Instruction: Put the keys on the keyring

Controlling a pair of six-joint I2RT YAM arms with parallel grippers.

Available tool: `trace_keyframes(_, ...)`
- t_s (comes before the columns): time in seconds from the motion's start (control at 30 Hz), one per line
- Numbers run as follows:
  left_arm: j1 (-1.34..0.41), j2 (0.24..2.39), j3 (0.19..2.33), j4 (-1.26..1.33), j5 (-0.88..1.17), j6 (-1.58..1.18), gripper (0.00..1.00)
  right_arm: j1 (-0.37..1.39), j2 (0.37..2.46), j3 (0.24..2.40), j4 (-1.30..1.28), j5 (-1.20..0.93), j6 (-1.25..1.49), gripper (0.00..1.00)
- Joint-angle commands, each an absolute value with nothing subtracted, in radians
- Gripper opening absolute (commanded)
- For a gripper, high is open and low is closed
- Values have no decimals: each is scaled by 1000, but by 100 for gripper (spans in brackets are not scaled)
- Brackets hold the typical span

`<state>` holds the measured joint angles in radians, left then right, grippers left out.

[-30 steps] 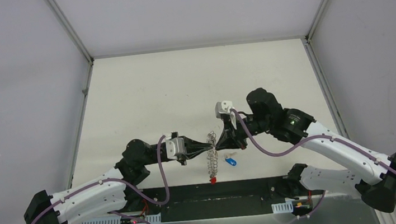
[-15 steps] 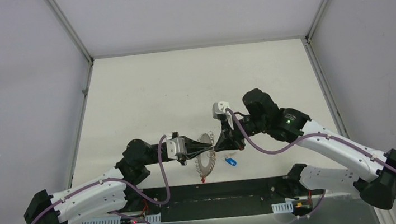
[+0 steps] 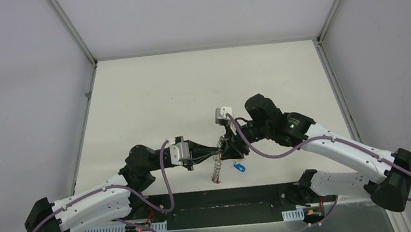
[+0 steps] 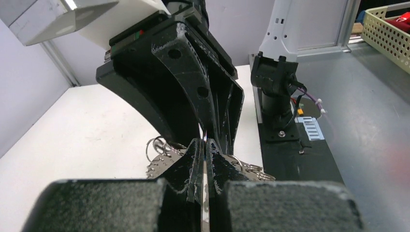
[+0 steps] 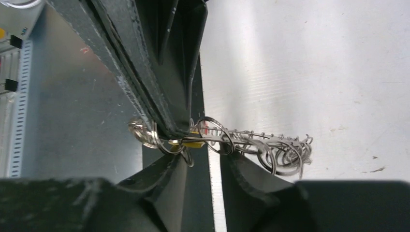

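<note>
Two robot arms meet nose to nose over a white worktop (image 3: 188,89), with a bunch of steel rings between them. The left gripper (image 3: 212,149) is clenched on the keyring (image 3: 217,162), a sliver of bright metal pinched edge-on between its scuffed black pads. Facing it, the right gripper (image 3: 226,147) has its jaws parted a little; wire loops cross the gap, but nothing is plainly pinched.

From the left gripper's tips the keyring hangs as a flat metal disc edged with small wire loops, with a red tag (image 3: 215,180) at its lower end. A yellow tag (image 5: 191,142) shows right at those tips among the loops, and it cannot be told whether its key is already threaded. The blue-tagged key (image 3: 239,167) lies flat on the worktop just beside the hanging disc and below the right gripper, apart from the ring.

The keys look light, thin and stiff, and their polished metal is likely to slip against hard pads. The plastic tag seems the surer place to take hold, as it leaves the hole at the key's head free for the wire. The keyring looks like springy steel, and its slack loops will probably swing and tangle when moved.
</note>
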<state>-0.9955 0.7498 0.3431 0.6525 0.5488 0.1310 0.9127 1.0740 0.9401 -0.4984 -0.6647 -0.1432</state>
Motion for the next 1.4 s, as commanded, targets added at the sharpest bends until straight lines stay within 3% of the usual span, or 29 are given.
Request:
trace_keyframes(0.0,-1006,718,354,771,548,115,0,921,1055,952,-437,-594,-131,40)
trace_keyframes(0.2,-1007,691,350,729,539,121,0,920,941,904,-422,-550,-141,66)
trace_keyframes(0.53,-1007,653,341,697,522,124,0,920,766,851,-378,-519,-171,69)
trace_keyframes(0.67,-1006,652,341,698,520,122,0,920,740,842,-305,-566,-160,61)
trace_keyframes(0.87,-1007,657,339,704,520,118,0,921,783,847,-180,-688,-104,35)
trace_keyframes(0.97,-1008,663,339,710,520,115,0,922,814,848,-148,-729,-79,27)
trace_keyframes(1.37,-1008,673,345,724,520,115,0,921,845,785,-166,-719,-85,27)
